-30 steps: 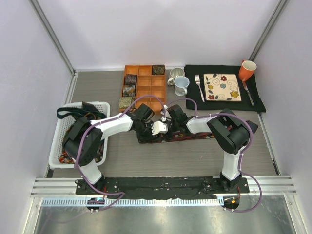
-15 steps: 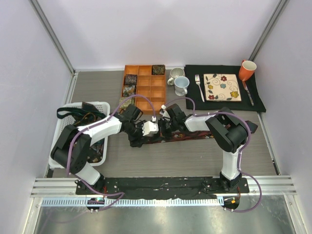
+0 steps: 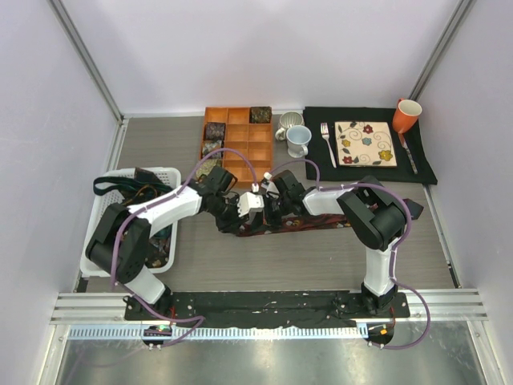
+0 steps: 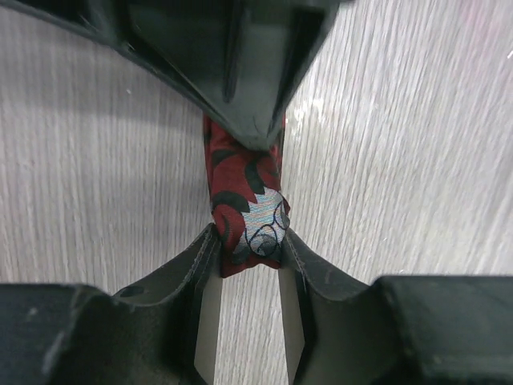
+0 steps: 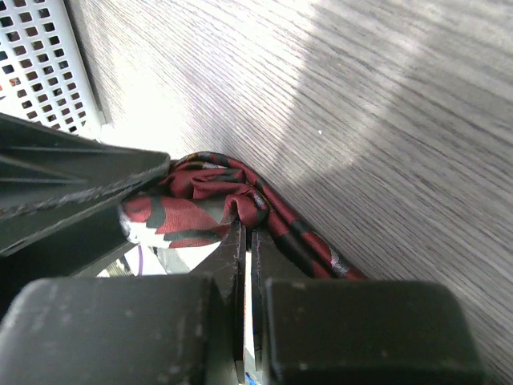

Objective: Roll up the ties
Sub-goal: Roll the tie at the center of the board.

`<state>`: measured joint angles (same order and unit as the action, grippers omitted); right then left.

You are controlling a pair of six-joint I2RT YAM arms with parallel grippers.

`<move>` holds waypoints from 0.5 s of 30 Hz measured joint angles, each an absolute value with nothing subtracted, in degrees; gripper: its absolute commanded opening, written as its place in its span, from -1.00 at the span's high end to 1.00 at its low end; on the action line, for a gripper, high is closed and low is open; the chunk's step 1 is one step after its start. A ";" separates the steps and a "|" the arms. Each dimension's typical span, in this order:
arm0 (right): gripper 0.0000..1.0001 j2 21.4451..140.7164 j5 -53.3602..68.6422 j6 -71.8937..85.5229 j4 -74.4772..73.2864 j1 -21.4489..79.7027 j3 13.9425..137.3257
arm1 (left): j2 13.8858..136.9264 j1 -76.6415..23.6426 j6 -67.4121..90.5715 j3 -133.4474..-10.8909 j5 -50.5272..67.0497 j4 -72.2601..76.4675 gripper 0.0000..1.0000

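Observation:
A maroon tie (image 3: pixel 309 224) with a black print lies stretched on the table in front of both arms. Its left end is bunched between the two grippers. My left gripper (image 3: pixel 243 210) is shut on that end; in the left wrist view (image 4: pixel 248 241) the jaws pinch the folded maroon tie (image 4: pixel 244 188). My right gripper (image 3: pixel 268 210) meets it from the right. In the right wrist view (image 5: pixel 246 228) the jaws are almost together, pinching a fold of the tie (image 5: pixel 192 210). Several rolled ties (image 3: pixel 214 131) sit in the orange tray (image 3: pixel 240 147).
A white basket (image 3: pixel 103 210) at the left holds loose ties, and a dark one (image 3: pixel 120 183) hangs over its rim. Two mugs (image 3: pixel 296 138) stand behind the grippers. A black placemat (image 3: pixel 425 170) at the back right carries a plate, fork, knife and orange cup.
My left gripper has drawn back to the left with the tie's end, then turned slightly toward the tray. The right gripper has hardly moved.

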<state>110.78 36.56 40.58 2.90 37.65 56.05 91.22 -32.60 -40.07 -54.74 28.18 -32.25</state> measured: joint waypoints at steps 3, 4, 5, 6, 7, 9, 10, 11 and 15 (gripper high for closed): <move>0.99 110.78 36.58 40.58 2.87 37.65 56.05 | 91.81 -33.01 -38.57 -56.47 28.93 -32.62 0.24; 0.99 110.78 36.56 40.56 2.87 37.65 56.05 | 92.12 -33.32 -38.04 -57.01 29.15 -32.60 0.23; 0.99 110.78 36.56 40.53 2.87 37.65 56.05 | 92.64 -33.87 -37.45 -57.80 29.21 -32.49 0.21; 0.99 110.78 36.56 40.53 2.87 37.65 56.05 | 93.06 -34.33 -37.08 -58.33 29.23 -32.42 0.20; 0.99 110.78 36.56 40.51 2.85 37.65 56.05 | 93.69 -35.00 -36.51 -59.02 29.19 -32.38 0.18; 0.99 110.78 36.56 40.38 2.83 37.65 56.05 | 95.46 -36.36 -35.86 -60.49 29.17 -32.10 0.18; 0.99 110.78 36.56 40.38 2.81 37.65 56.05 | 96.51 -36.95 -35.46 -61.28 29.10 -31.94 0.18; 0.98 110.78 36.56 40.36 2.79 37.65 56.05 | 97.43 -37.41 -35.05 -61.87 28.99 -31.86 0.18; 0.99 110.78 36.53 40.38 2.68 37.65 56.05 | 100.03 -38.09 -34.48 -64.03 28.03 -32.77 0.23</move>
